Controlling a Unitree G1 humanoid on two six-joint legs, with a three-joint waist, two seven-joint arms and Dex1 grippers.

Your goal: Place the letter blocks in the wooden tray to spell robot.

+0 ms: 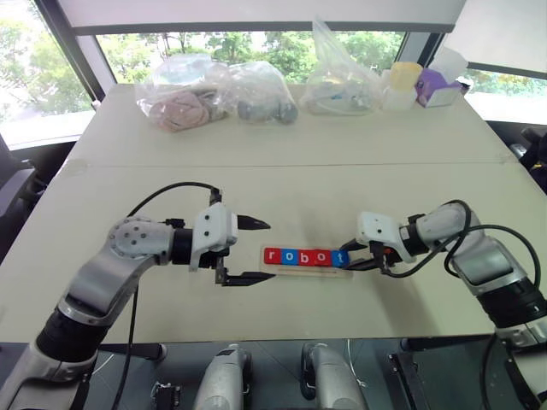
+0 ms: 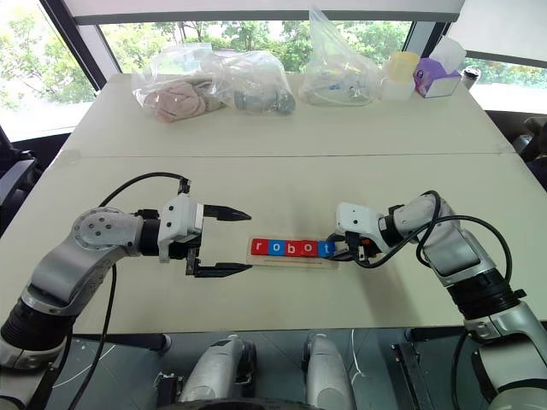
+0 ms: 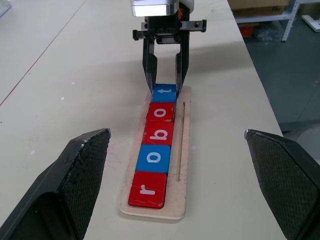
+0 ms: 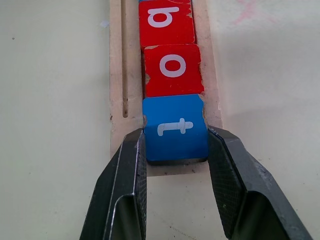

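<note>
On desk, left to right. Left gripper [image 1: 249, 251]: released, jaws wide, hovering beside wooden tray [image 3: 183, 165], clear of it. Letter blocks [image 1: 306, 256]: five in tray slot, reading r-o-b-o-t. Right gripper [image 4: 176, 165]: clenched on blue t block [image 4: 176, 127] at tray's end. My judgement: I release gently, back straight off without nudging row.

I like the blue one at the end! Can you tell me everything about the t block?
The t block is a small flat blue square tile with a white lowercase t. It lies flat at the end of the wooden tray, touching the red o block. The right gripper is shut on its two sides.
</note>
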